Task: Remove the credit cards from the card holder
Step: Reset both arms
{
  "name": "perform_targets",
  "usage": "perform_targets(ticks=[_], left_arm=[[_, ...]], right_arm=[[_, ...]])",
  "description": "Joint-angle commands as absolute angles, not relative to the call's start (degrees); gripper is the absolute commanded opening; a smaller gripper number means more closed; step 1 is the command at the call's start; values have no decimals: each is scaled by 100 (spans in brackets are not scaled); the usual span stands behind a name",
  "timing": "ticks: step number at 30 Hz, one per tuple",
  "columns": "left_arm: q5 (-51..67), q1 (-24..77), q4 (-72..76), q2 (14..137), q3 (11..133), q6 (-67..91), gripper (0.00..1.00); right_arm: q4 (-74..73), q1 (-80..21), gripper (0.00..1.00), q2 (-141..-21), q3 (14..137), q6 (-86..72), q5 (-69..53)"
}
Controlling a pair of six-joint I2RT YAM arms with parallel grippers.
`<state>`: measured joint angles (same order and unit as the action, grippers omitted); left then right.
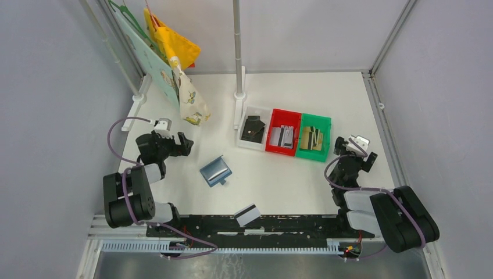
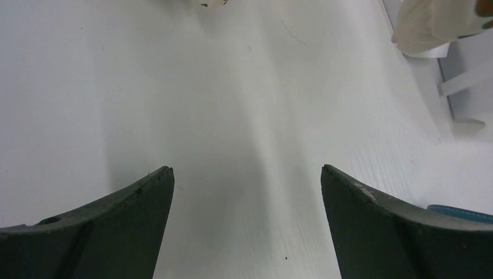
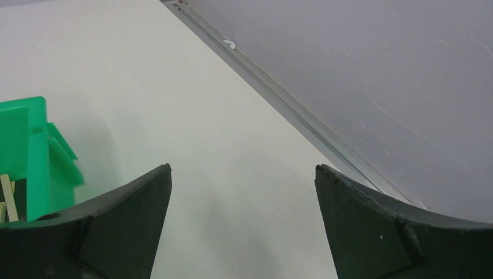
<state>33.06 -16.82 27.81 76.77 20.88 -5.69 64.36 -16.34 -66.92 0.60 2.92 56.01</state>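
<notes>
1. The card holder (image 1: 215,171) is laid open on the bench (image 1: 279,180) between the two arms, presumably so its pockets can be reached
2. One card (image 1: 247,214) is seen at the near edge, well apart from the card holder; others lie in the red bin (image 1: 283,139) and green bin (image 1: 313,137)
3. The left fingers (image 2: 116,232) are spread wide over bare bench near the card holder, with nothing gripped
4. The right fingers (image 3: 116,232) are likewise spread and empty beside the green bin, likely parked out of the way

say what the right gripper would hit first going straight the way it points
Probably bare table, then the rail at the wall; depth unclear. The green bin sits left of the right gripper, off line.
</notes>
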Motion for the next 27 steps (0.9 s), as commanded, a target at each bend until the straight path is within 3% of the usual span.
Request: perform_targets(ticks=[1, 7, 13, 15, 17, 19, 27], left_arm=[[3020, -1707, 4831, 8099, 1904, 293, 100], [2604, -1588, 7158, 8705, 1355, 622, 100], [919, -561, 6626, 8551, 1278, -242, 100], [855, -518, 7577, 9075, 1174, -107, 100], [874, -511, 6636, 8774, 1356, -299, 100], [879, -529, 7247, 9002, 1276, -137, 100], [894, -536, 7105, 8883, 1249, -169, 100]], right_arm=[[8044, -1428, 98, -7082, -850, 677, 4889], [8550, -1352, 98, -7229, -1002, 893, 4334], [9213, -1302, 98, -7722, -1155, 1316, 3043], [9480, -1257, 98, -8101, -977, 1405, 3114], [8209, -1022, 98, -7829, -596, 1047, 2893], [8228, -694, 98, -7825, -603, 846, 2514], [8241, -702, 98, -7798, -623, 892, 2437]])
